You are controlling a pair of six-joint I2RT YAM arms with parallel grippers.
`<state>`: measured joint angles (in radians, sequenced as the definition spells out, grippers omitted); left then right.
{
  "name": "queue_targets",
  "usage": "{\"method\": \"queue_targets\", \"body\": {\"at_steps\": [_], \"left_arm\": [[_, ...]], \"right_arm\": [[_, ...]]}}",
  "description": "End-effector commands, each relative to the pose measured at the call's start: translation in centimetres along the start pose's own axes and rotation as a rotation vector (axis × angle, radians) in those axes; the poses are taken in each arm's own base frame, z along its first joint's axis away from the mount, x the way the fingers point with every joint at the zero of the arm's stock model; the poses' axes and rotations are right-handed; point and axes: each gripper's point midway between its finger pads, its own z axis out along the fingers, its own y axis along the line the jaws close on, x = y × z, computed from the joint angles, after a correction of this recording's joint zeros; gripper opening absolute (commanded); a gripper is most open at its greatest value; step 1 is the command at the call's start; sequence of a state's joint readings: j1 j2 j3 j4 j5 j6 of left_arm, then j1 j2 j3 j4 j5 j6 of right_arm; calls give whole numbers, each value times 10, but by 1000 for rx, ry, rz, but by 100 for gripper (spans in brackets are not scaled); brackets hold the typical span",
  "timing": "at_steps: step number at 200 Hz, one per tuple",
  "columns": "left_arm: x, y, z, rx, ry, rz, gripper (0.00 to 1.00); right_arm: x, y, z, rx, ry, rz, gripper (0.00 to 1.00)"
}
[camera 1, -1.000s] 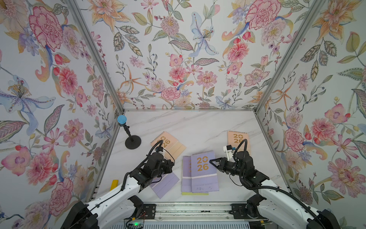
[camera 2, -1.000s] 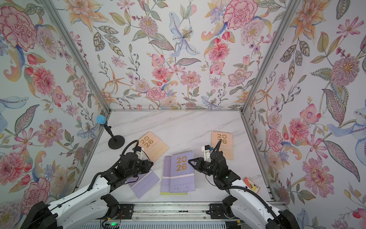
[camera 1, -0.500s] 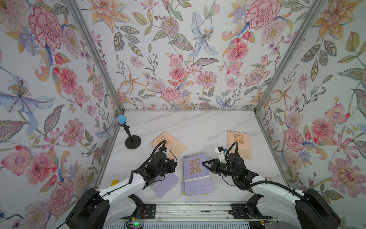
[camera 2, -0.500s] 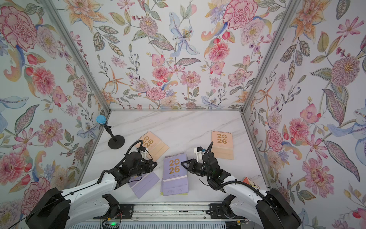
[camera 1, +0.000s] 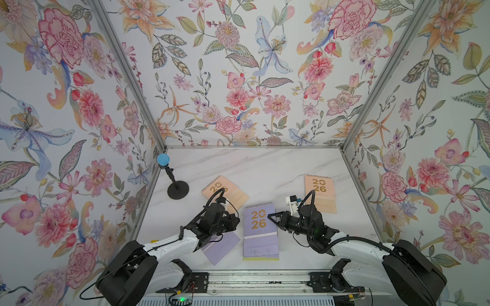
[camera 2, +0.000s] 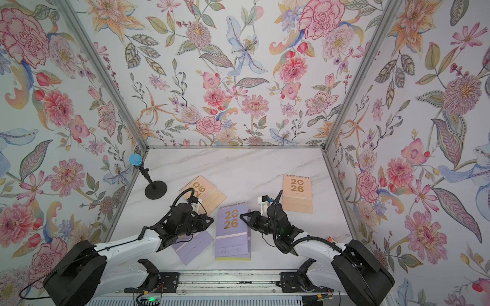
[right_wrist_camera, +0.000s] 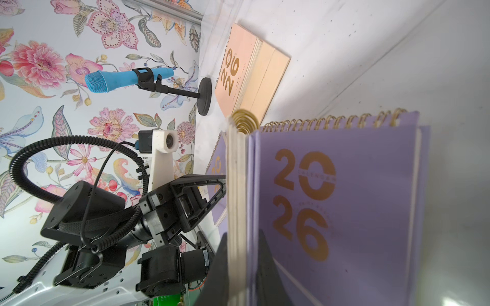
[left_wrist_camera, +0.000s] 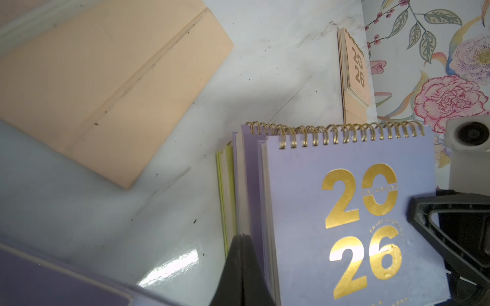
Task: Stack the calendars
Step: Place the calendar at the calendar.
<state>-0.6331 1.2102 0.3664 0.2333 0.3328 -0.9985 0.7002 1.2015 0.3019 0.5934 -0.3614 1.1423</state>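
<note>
Atop the stack (camera 1: 261, 257), right gripper (camera 1: 270, 216) clamps lilac calendar (camera 1: 259, 224) (gold "2026 CALENDAR"); left gripper (left_wrist_camera: 241, 246) closed, empty.

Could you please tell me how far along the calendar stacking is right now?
Done: a pile of three, a yellow-green calendar under two lilac ones. In hand: the right tool grips the top lilac calendar by its edge, and the shut left tool sits at the pile's side. Left: the loose lilac calendar, the angled peach calendar and the other peach calendar.
</note>
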Motion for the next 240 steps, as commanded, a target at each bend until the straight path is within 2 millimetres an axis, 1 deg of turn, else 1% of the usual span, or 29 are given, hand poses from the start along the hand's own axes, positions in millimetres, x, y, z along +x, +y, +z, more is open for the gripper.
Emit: {"method": "queue_targets", "body": {"at_steps": [1, 93, 163, 202, 240], "left_arm": [[0, -1, 2, 14, -3, -13, 0], [8, -4, 12, 17, 22, -8, 0], [12, -3, 17, 14, 34, -8, 0], [12, -4, 18, 16, 35, -7, 0], [13, -4, 18, 16, 36, -6, 0]], "right_arm": [[-10, 22, 3, -87, -36, -9, 4], [-13, 13, 7, -81, -58, -9, 5], [-10, -5, 6, -44, -50, 7, 9], [-8, -13, 6, -22, -42, 7, 19], [-8, -17, 8, 0, -36, 2, 33]]}}
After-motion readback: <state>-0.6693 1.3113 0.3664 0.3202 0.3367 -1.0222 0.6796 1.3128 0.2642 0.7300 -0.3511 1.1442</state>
